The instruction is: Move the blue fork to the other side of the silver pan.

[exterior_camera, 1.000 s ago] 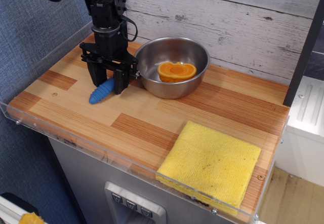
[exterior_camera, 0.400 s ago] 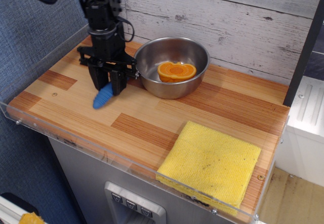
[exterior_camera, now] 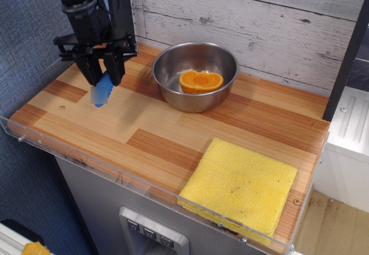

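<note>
My gripper (exterior_camera: 104,79) is shut on the blue fork (exterior_camera: 102,90) and holds it in the air above the left part of the wooden table. Only the blue ribbed handle shows, hanging down below the fingers and blurred; the tined head is hidden between them. The silver pan (exterior_camera: 195,76), a round shiny steel bowl, stands at the back middle of the table, to the right of my gripper and apart from it. An orange half-fruit piece (exterior_camera: 200,81) lies inside it.
A yellow cloth (exterior_camera: 239,186) lies at the front right. A clear plastic rim (exterior_camera: 144,187) runs along the table's front and right edges. A white plank wall (exterior_camera: 259,18) stands behind. A dark post (exterior_camera: 346,59) rises at the right.
My gripper closed on the blue fork beside the pan, lifted it off the table and moved it up and to the left, away from the pan.
</note>
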You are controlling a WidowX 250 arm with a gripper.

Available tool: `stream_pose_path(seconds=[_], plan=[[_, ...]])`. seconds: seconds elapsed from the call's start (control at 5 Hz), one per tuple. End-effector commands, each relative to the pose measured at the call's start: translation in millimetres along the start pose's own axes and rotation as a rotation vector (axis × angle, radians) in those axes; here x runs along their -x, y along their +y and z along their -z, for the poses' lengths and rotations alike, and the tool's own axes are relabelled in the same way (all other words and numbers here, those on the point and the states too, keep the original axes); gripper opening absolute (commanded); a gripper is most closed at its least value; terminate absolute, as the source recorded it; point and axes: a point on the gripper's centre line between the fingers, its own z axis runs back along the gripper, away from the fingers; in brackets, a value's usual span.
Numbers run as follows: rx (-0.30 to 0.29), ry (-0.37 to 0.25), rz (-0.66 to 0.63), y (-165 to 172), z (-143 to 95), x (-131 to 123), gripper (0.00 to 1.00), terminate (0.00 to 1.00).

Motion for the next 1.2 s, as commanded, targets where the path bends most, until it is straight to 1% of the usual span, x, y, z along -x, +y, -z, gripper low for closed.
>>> stream_pose_path(seconds=[0.0,0.2,0.4,0.6,0.8,1.0], plan=[[0.002,-0.104,0.139,-52.2,-43.6,7.7,0.00,0.00],[0.046,-0.078,0.249,-97.9,-47.4,20.0,0.00,0.00],[0.039,-0.060,0.249,-120.5,-49.2,28.0,0.00,0.00],[0.034,-0.047,0.163,-148.6,-47.7,36.3,0.00,0.00],[-0.002,-0.036,0.124,-178.7,-41.3,44.3,0.00,0.00],[-0.024,-0.029,0.157,-203.8,-32.6,48.8,0.00,0.00]])
